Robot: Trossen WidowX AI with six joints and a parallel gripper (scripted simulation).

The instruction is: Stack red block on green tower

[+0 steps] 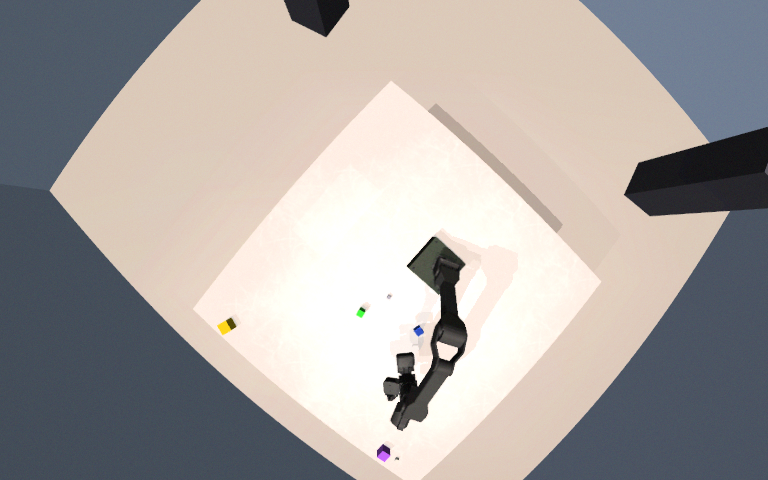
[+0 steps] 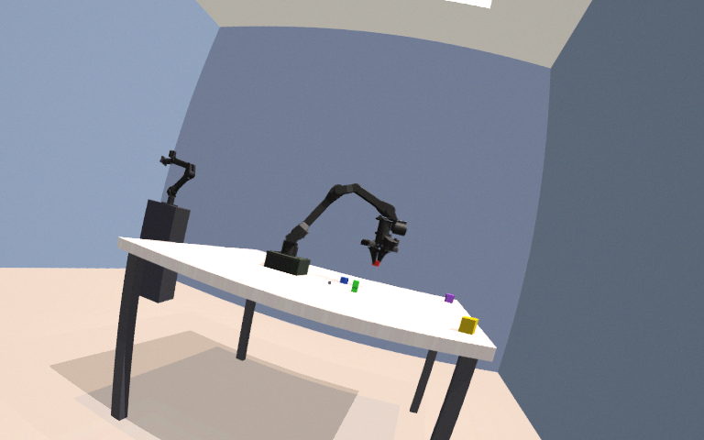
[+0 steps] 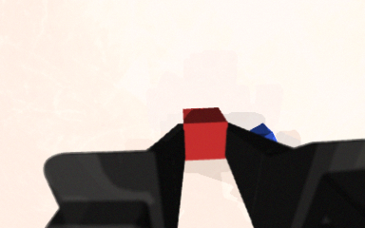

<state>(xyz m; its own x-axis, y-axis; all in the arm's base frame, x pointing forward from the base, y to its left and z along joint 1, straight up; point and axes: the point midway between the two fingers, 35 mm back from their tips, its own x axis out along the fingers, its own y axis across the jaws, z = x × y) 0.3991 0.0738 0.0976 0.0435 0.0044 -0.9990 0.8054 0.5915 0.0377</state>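
We have the red block (image 3: 204, 135) pinched square between the two dark fingertips, dead centre of the wrist view, and in the exterior view it shows as a red speck at the gripper (image 2: 377, 260) tips, hanging well above the white table (image 2: 217, 269), right of frame centre. So the gripper is clamped on the block, jaws narrow around it, with the block's top face peeking just past the tips.

Down and to the left of it in the exterior view stands the green tower (image 2: 355, 285), upright and slim, with the blue cube (image 2: 343, 280) just beside it on the left. From above, the green tower (image 1: 360, 311) sits left of centre, well apart from the gripper (image 1: 403, 378) lower down; the blue cube (image 1: 418, 330) lies between them, close to the arm's elbow. The purple cube (image 2: 449, 297) and yellow cube (image 2: 467, 324) are far off to the right edge, out of play.

Now the risks, as we judge them. The tower is narrow, so a drop slightly off-centre could tip the block off or topple the stack. Coming in too low could make the fingers clip the tower sideways. The grip is only on the fingertips, so the block may twist.
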